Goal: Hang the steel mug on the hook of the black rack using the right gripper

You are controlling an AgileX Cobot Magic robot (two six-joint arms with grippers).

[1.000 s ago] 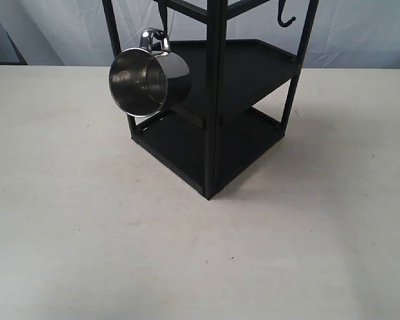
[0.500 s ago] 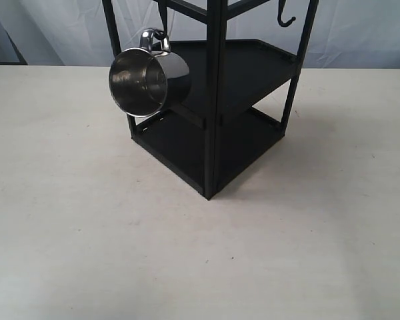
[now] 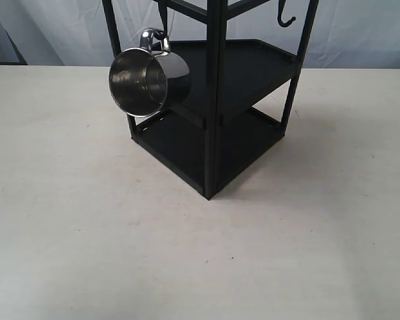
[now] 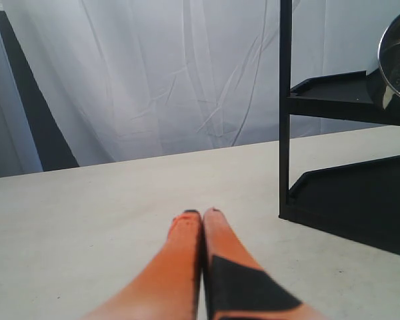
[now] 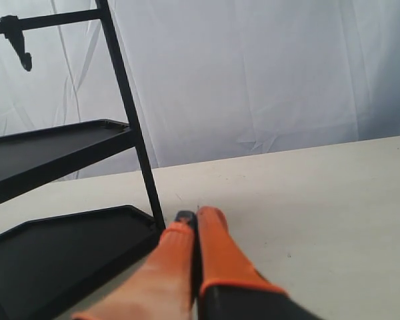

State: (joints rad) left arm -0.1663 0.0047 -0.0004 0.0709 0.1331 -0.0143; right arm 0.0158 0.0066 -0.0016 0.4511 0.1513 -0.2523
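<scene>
The steel mug (image 3: 147,75) was seen hung by its handle on the black rack (image 3: 213,100), so the right gripper (image 5: 195,220) was empty and clenched, well apart; the left gripper (image 4: 201,217) was likewise clenched.

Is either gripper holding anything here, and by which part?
No. The left gripper and right gripper are shut and empty; the mug hangs by its handle on the rack.
</scene>
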